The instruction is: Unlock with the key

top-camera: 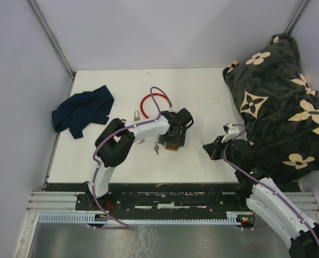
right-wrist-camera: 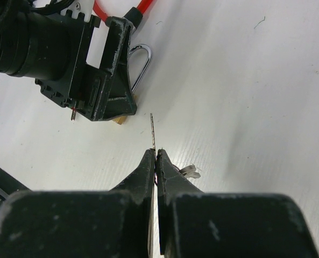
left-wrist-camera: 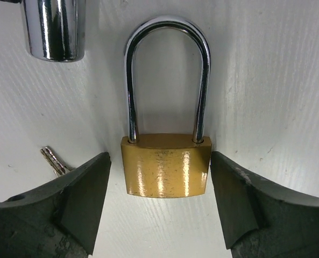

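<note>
A brass padlock [left-wrist-camera: 167, 172] with a chrome shackle [left-wrist-camera: 167, 80] lies flat on the white table [top-camera: 202, 97]. My left gripper [left-wrist-camera: 160, 183] is open and straddles the lock's body, with a gap of table showing on each side. In the top view the left gripper [top-camera: 172, 140] covers most of the padlock [top-camera: 171, 147]. My right gripper [right-wrist-camera: 156, 158] is shut on a key [right-wrist-camera: 153, 131], whose thin blade sticks out past the fingertips toward the padlock [right-wrist-camera: 121, 119]. The right gripper [top-camera: 208, 148] hovers to the right of the lock, apart from it.
A small second padlock [top-camera: 136, 114] and a red cable loop [top-camera: 151, 102] lie behind the left gripper. Loose keys [top-camera: 156, 149] rest beside it, one key [left-wrist-camera: 54, 160] by the left finger. A dark blue cloth [top-camera: 83, 112] lies left; a black flowered blanket [top-camera: 277, 107] fills the right.
</note>
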{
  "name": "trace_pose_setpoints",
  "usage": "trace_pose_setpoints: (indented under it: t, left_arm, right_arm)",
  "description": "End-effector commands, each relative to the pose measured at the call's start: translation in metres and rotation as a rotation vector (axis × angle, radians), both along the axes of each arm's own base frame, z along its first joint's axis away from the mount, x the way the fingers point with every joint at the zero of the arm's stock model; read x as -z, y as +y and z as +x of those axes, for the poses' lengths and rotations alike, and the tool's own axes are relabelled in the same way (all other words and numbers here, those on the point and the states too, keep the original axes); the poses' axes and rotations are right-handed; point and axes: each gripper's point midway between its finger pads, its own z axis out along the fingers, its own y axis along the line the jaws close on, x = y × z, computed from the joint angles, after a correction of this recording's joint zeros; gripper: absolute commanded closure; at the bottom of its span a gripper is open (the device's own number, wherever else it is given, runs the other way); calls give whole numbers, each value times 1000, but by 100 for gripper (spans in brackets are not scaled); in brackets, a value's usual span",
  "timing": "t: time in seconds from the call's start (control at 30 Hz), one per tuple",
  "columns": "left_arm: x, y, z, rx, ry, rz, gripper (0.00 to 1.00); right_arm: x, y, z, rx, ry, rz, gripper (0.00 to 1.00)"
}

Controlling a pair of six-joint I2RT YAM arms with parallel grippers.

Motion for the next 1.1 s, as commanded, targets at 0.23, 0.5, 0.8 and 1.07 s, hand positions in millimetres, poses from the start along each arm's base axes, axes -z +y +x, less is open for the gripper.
trace_pose_setpoints:
  t: [0.23,0.5,0.8,1.07]
  left_arm:
    - [12,-3,-4,41,54,0,30]
    - [-14,-24,6,-94,104,-294,49]
    - [-69,-32,25,-227,97,-575,62]
    - [-97,-41,32,-299,92,-725,74]
  right_arm:
    - [-30,13,7,-37,-59,69,98]
    - [-30,25,3,-80,-24,132,98]
    - [-32,42,4,-120,4,201,98]
    - [-28,61,6,-150,35,208,98]
